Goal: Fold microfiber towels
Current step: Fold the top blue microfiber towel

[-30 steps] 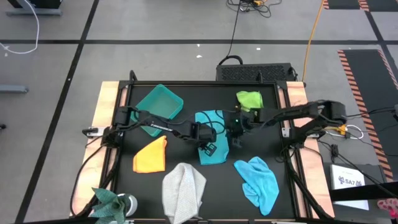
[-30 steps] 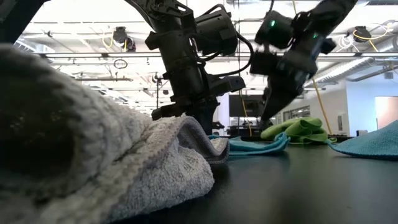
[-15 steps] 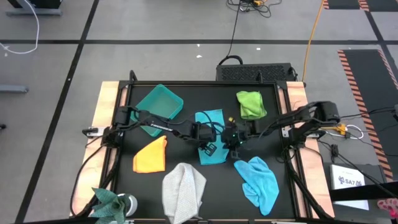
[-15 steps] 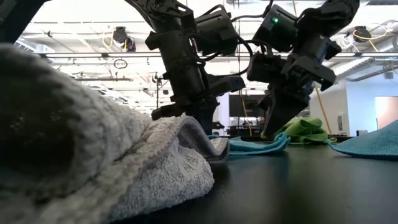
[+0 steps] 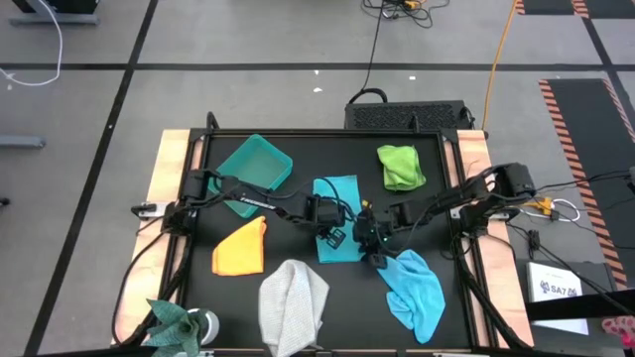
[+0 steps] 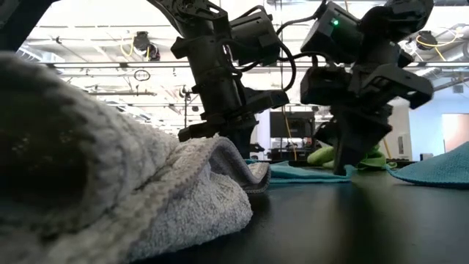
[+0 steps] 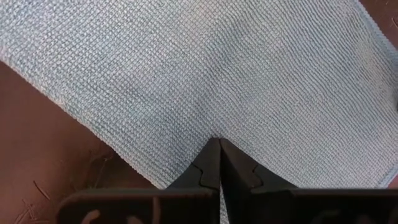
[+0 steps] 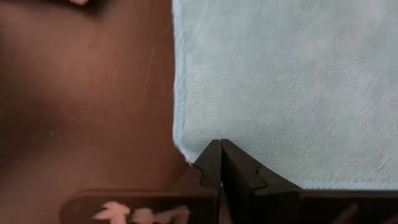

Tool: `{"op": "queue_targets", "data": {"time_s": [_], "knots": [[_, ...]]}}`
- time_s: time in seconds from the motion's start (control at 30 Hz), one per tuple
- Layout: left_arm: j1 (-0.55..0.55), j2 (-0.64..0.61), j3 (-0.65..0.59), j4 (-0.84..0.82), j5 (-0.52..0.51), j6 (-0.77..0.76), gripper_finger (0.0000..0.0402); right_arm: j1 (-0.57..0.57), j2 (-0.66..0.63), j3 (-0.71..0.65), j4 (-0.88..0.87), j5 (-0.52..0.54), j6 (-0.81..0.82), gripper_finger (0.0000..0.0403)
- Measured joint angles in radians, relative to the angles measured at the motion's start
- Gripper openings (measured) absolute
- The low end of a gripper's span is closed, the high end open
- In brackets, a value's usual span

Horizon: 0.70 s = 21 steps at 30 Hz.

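Teal towel (image 7: 249,81): soft cloth with a fine, matt, grid-like weave. Grey towel (image 6: 95,183): thick, nubbly, looped cloth. Table (image 6: 352,220): smooth black top with a faint sheen, edged in pale wood (image 5: 164,178). Bin (image 5: 255,171): rigid, smooth teal plastic. Gripper fingers (image 7: 211,168): matt black plastic.

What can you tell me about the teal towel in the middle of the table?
The teal towel is a soft, woven cloth lying flat on the black table, between the bin and the blue towel. The shut left gripper is near one edge; the shut right gripper is near a corner.
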Motion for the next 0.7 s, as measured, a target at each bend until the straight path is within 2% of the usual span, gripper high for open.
{"op": "queue_targets", "data": {"time_s": [0.5,0.7], "knots": [[0.001,0.0,0.0,-0.001,0.001,0.002,0.001,0.056,-0.01,-0.001,-0.045,-0.002,0.027,0.0],[0.001,0.0,0.0,0.0,0.003,-0.002,0.0005,0.077,-0.07,-0.002,-0.079,0.019,0.019,0.0]]}}
